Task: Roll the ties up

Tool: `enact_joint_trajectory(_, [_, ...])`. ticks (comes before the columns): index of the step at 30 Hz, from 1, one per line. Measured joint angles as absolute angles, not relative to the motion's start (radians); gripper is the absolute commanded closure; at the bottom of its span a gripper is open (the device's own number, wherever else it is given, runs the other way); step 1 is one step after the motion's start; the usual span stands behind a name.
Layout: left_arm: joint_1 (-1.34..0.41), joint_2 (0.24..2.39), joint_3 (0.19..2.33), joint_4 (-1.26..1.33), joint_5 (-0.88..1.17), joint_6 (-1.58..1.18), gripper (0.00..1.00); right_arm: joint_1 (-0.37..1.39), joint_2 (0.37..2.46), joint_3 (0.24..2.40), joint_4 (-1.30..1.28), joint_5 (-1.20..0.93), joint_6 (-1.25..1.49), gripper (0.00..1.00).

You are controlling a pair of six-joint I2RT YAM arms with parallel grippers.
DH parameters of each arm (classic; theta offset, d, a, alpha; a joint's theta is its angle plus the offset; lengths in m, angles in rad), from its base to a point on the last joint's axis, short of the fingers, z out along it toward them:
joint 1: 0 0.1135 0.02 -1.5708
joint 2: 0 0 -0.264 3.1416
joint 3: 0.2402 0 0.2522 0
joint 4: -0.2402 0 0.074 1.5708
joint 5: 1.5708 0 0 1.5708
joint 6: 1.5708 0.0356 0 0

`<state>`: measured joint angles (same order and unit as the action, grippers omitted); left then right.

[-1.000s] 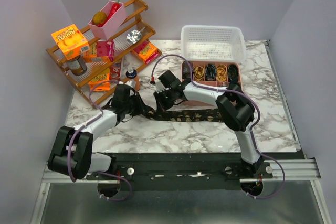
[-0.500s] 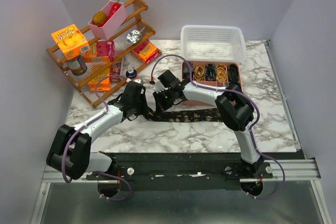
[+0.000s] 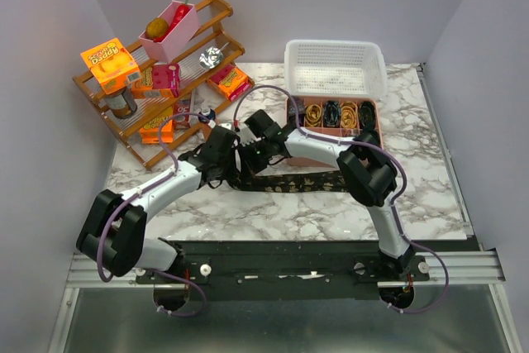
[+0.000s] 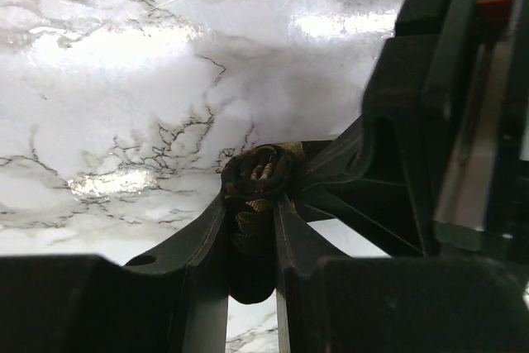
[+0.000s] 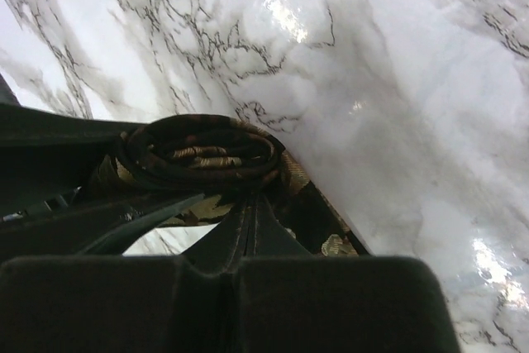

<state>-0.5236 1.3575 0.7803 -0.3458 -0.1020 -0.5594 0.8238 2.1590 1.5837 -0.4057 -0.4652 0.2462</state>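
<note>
Across the marble table [image 3: 430,196], the tie [image 3: 306,181] is trailing toward 3 o'clock while I am noting the left gripper [image 4: 252,208], reaching in from 9 o'clock, and right gripper [image 5: 248,212] both clamping its coil [image 5: 202,150], so rolling is progressing.

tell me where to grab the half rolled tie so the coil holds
Grip the coil of the tie, not the flat tail. Come from the left end, opposite the unrolled length running right, and pinch across the wound layers; a squeeze there should keep them together. The left gripper pinches it this way.
</note>
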Motion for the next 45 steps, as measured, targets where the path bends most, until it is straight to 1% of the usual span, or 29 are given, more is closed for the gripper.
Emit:
enact_joint_trajectory(5, [-0.544, 1.361, 0.796, -0.371, -0.134, -0.550, 1.00, 0.826, 2.190, 1.598, -0.406, -0.469, 0.251, 0.99])
enact_joint_trajectory(12, [-0.607, 1.377, 0.837, -0.403, -0.183, -0.537, 1.00, 0.825, 2.205, 1.602, -0.406, -0.483, 0.262, 0.99])
enact_joint_trajectory(24, [-0.739, 1.518, 0.922, -0.507, -0.368, -0.565, 1.00, 0.790, 2.206, 1.602, -0.413, -0.493, 0.263, 0.99])
enact_joint_trajectory(35, [-0.757, 1.526, 0.925, -0.545, -0.435, -0.561, 1.00, 0.800, 2.198, 1.602, -0.413, -0.491, 0.262, 0.99])
enact_joint_trajectory(45, [-0.766, 1.486, 0.931, -0.556, -0.462, -0.545, 1.00, 0.811, 2.134, 1.583, -0.418, -0.445, 0.260, 0.99])
